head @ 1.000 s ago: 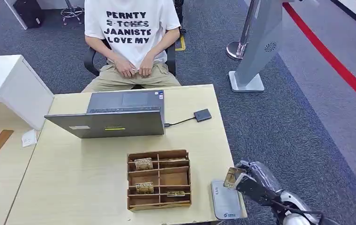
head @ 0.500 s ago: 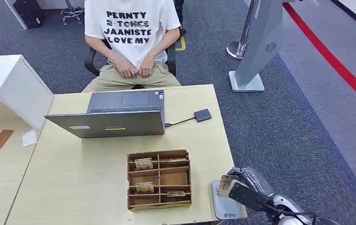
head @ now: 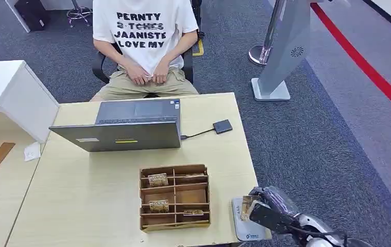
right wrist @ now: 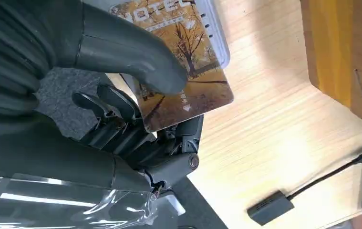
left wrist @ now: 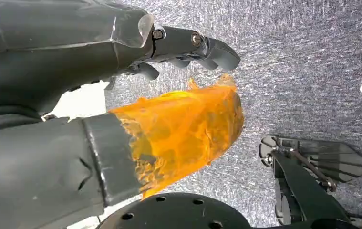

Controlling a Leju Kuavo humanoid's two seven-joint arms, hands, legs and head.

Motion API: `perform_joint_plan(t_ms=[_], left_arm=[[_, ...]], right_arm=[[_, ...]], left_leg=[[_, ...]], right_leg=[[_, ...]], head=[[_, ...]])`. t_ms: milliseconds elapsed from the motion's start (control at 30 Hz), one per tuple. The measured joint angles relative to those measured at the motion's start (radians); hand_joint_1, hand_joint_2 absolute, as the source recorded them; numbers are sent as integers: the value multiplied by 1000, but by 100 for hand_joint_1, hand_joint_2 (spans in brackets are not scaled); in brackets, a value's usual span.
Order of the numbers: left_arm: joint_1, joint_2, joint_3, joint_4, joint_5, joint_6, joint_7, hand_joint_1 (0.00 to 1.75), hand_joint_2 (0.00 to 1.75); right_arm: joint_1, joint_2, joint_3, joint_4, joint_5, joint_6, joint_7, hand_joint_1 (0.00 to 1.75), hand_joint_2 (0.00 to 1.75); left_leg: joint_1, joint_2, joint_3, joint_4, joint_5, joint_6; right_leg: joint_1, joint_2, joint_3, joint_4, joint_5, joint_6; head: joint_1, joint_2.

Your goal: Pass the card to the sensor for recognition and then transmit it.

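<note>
Surface: pale wood-grain table, centre and lower left of the head frame; a second wood surface adjoins at the left edge, carrying a brown strip and a white slip.

Room: grey carpet; red floor line running diagonally at upper right; grey kiosk stand on a flat base, upper right; white cabinet at the left.

Items on table:
- open grey laptop, centre, facing away;
- small dark adapter on a cable, right of the laptop;
- brown divided box, lower centre, with cards lying in several compartments;
- white card sensor, at the lower right table edge.

Card: autumn-tree print, pinched between thumb and fingers of the right hand, directly over the sensor; contact with the sensor cannot be told.

Left hand: over carpet, fingers apart, holding nothing, thumb in orange wrap.

Person: seated behind the table, top centre, white printed shirt.
</note>
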Motion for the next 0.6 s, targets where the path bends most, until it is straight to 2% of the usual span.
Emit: perform_joint_plan(t_ms=[600], left_arm=[[0,1,0,0,-11,0,1,0,0]], right_arm=[[-41,-20,47,40,26,-10,31,175,175]], left_leg=[[0,0,0,0,0,0]], right_leg=[[0,0,0,0,0,0]], head=[[0,0]])
